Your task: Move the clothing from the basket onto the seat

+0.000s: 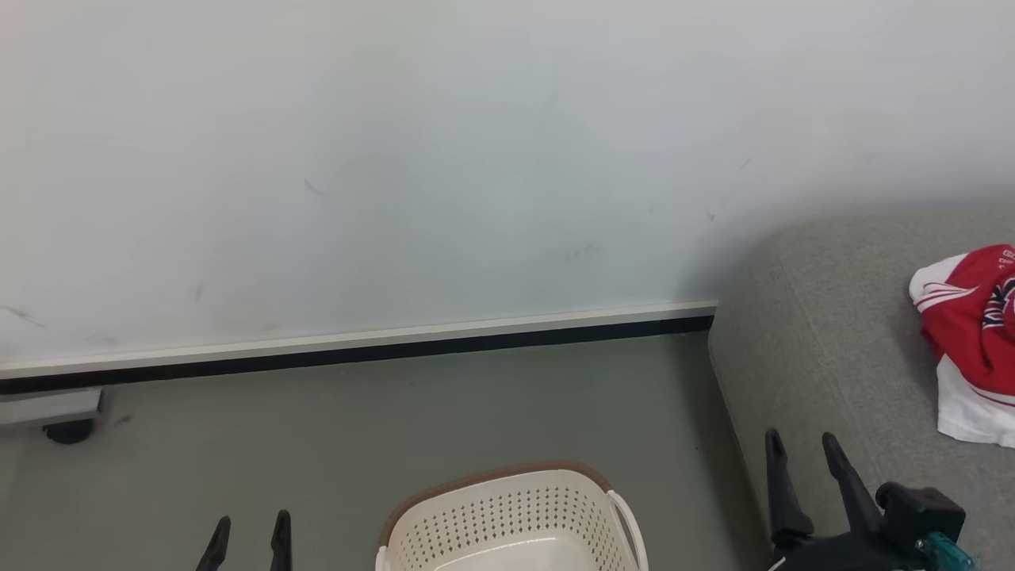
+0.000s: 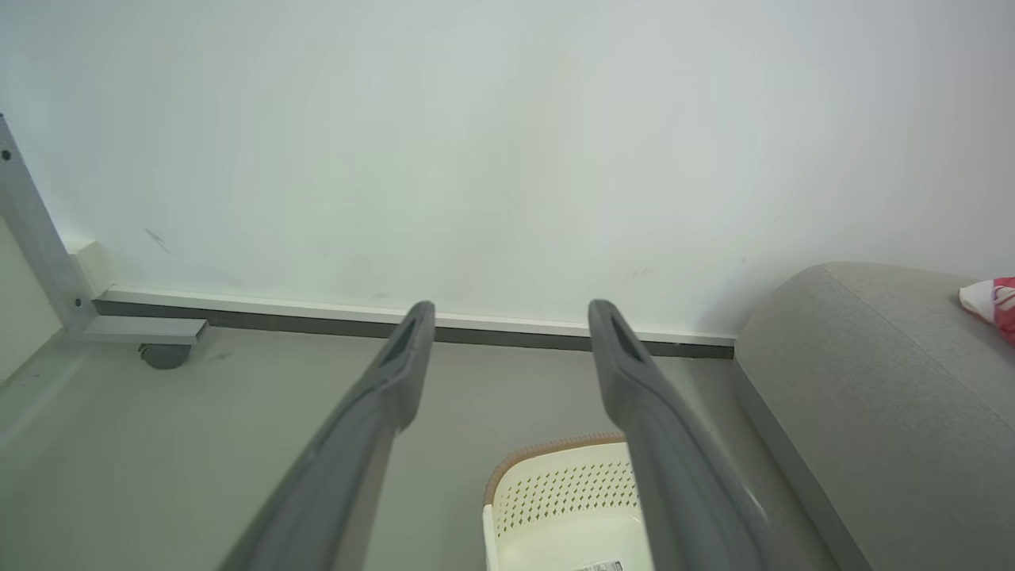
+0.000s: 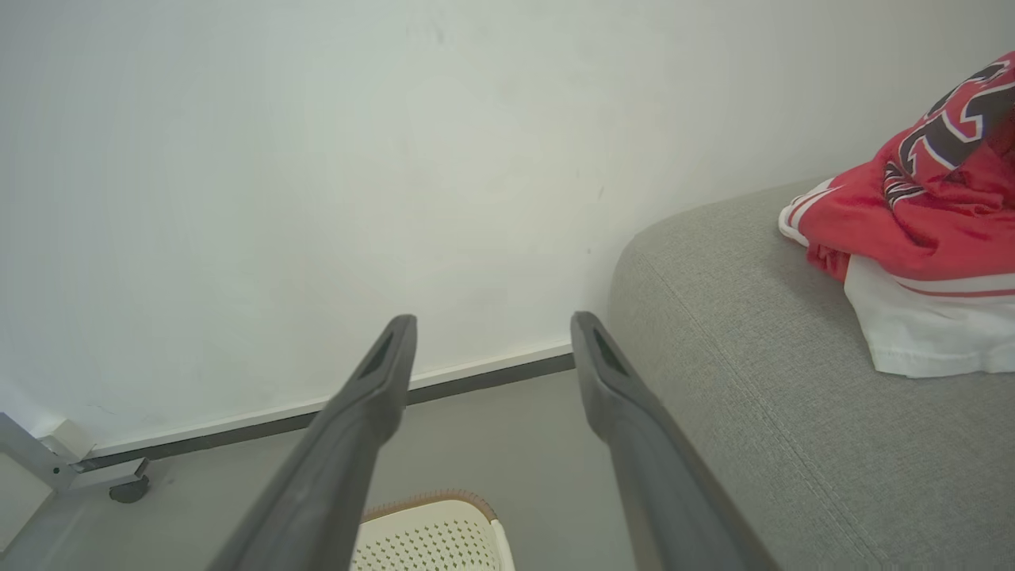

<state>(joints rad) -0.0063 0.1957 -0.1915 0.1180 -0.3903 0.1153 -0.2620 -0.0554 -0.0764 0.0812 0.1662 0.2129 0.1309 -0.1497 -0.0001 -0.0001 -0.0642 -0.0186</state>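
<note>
I see clothing (image 1: 971, 333) on the grey seat (image 1: 825, 341), basket (image 1: 507, 515) on grey floor (image 1: 357, 428) nr white wall (image 1: 476, 159). L gripper (image 1: 251, 517) & R gripper (image 1: 799, 436) both wide, holding nothing.

We log a pale scuffed wall (image 1: 396, 159) ahead of both jaws, white-and-black skirting (image 1: 357, 345) beneath, grey metal castered frame (image 2: 147, 329) left of them.

Body notes: the left jaws have two long, slim dark fingers (image 1: 281, 543) tapering to narrow tips. Close up, the fingers (image 2: 381, 396) are matte dark grey with a slot recess near each tip. The right jaws have the same fingers (image 1: 844, 480), with a black blocky wrist housing (image 1: 920, 507) at their base and a teal fitting (image 1: 947, 553) on it.
</note>
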